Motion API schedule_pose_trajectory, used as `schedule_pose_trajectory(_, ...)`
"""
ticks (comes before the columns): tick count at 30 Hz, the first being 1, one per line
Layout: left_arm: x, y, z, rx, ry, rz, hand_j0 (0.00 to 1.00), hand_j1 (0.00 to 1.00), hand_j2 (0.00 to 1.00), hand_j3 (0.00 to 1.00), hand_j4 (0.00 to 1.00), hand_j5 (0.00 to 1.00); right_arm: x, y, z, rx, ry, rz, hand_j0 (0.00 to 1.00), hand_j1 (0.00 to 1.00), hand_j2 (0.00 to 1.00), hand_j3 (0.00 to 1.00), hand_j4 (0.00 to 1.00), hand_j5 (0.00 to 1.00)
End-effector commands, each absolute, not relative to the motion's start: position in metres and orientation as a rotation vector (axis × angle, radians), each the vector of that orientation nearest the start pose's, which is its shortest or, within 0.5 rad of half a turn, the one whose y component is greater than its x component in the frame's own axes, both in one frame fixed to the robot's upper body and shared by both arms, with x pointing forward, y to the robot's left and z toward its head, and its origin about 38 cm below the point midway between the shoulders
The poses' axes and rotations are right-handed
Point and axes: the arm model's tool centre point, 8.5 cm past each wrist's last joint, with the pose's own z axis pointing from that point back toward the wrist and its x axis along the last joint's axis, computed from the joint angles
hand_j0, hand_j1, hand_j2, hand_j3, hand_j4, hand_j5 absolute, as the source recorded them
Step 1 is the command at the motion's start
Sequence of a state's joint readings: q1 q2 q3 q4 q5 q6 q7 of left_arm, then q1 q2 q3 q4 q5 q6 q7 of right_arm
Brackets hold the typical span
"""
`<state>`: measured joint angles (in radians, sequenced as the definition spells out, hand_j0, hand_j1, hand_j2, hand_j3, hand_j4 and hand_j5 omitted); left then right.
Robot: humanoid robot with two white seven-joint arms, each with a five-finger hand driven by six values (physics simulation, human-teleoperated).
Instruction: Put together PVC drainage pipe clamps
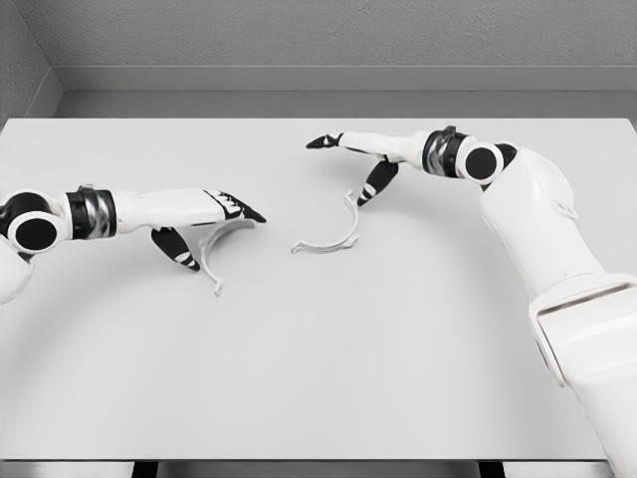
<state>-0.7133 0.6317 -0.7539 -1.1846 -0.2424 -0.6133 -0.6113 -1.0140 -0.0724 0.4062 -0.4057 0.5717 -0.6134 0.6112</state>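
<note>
A broad white table (318,378) filled nearly the whole frame, with grey wall behind it along the top. The right arm reached in from the lower right, its right hand (360,159) above centre, fingers spread and holding nothing, the thumb pointing down just over one end of a clamp half (330,235) lying flat at mid-frame. The left arm came in from the left edge; the left hand (211,221) sat left of centre, fingers extended, thumb lowered beside the second clamp half (213,255). Whether it actually gripped that piece I couldn't tell.
</note>
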Motion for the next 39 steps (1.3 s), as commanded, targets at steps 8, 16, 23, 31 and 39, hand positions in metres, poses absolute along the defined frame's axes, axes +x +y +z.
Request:
schedule_pose_trajectory(8, 0.465, 0.246, 0.15, 0.045, -1.395, -1.956, 1.0, 1.0, 1.0, 1.0, 1.0, 1.0, 0.563, -0.157, 0.149, -0.043, -1.344, 1.665, 1.0, 1.0, 1.0, 1.0, 1.0, 1.0)
schedule_pose_trajectory(16, 0.473, 0.239, 0.151, 0.042, -1.408, -1.941, 1.0, 1.0, 1.0, 1.0, 1.0, 1.0, 0.563, -0.151, 0.149, -0.048, -1.335, 1.691, 1.0, 1.0, 1.0, 1.0, 1.0, 1.0)
schedule_pose_trajectory(23, 0.487, 0.232, 0.149, 0.037, -1.411, -1.895, 1.0, 1.0, 1.0, 1.0, 1.0, 1.0, 0.562, -0.138, 0.15, -0.03, -1.351, 1.696, 1.0, 1.0, 1.0, 1.0, 1.0, 1.0)
schedule_pose_trajectory(31, 0.498, 0.227, 0.148, 0.033, -1.411, -1.859, 1.0, 1.0, 1.0, 1.0, 1.0, 1.0, 0.561, -0.121, 0.154, -0.009, -1.374, 1.706, 1.0, 1.0, 1.0, 1.0, 1.0, 1.0)
schedule_pose_trajectory(39, 0.498, 0.231, 0.153, 0.042, -1.419, -1.855, 1.0, 1.0, 1.0, 1.0, 1.0, 1.0, 0.56, -0.115, 0.155, 0.0, -1.384, 1.708, 1.0, 1.0, 1.0, 1.0, 1.0, 1.0)
